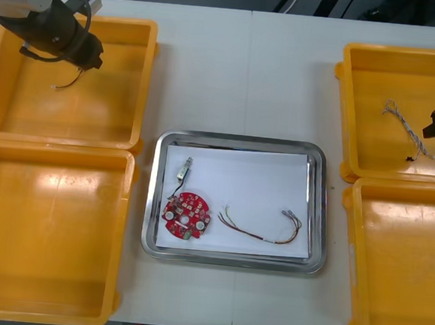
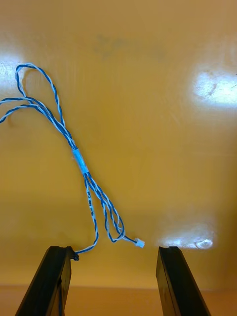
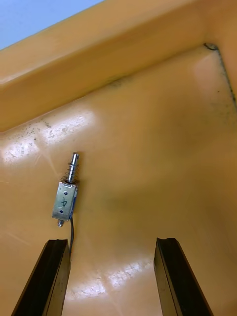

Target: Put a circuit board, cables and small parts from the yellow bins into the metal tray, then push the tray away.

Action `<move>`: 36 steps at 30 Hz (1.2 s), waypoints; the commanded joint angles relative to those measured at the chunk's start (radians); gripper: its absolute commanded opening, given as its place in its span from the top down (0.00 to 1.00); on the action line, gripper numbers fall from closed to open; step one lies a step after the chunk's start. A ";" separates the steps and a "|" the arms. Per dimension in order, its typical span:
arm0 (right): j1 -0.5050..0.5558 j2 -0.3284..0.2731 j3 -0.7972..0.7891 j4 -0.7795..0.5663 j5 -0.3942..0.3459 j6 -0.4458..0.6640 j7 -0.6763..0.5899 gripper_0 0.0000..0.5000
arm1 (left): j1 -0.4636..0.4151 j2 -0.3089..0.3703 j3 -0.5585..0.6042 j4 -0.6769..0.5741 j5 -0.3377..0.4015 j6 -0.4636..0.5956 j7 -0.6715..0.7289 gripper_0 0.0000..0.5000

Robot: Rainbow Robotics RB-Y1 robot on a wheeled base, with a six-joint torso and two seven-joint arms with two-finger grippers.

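Light table [image 1: 247,67], left tool [image 3: 111,242] spread in far-left bin [image 3: 158,138], right tool [image 2: 116,249] spread over blue-white cable [image 2: 79,163]

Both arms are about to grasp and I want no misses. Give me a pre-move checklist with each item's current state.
1. Right gripper open: ok, fingers stand apart.
2. Blue and white cable lined up: ok, its white-plug end lies between those fingers.
3. Left gripper open: ok.
4. Small metal part centred for the left gripper: not ok, it lies ahead of one finger, off the middle.
5. Room in the metal tray: ok, bare white space beside the circuit board, red and yellow cable and a second small metal part.
6. Right gripper's height over the yellow bin: cannot tell.
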 commanded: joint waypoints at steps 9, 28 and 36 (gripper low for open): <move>-0.237 -0.031 0.143 0.239 -0.025 -0.103 0.241 0.00 | -0.105 -0.037 0.032 0.211 -0.033 -0.212 -0.208 0.00; -0.255 0.015 0.302 0.393 -0.059 -0.302 0.265 0.00 | -0.104 -0.060 0.009 0.278 -0.053 -0.332 -0.221 0.00; -0.255 0.028 0.302 0.401 -0.075 -0.330 0.257 0.00 | -0.101 -0.069 0.007 0.315 -0.055 -0.376 -0.224 0.00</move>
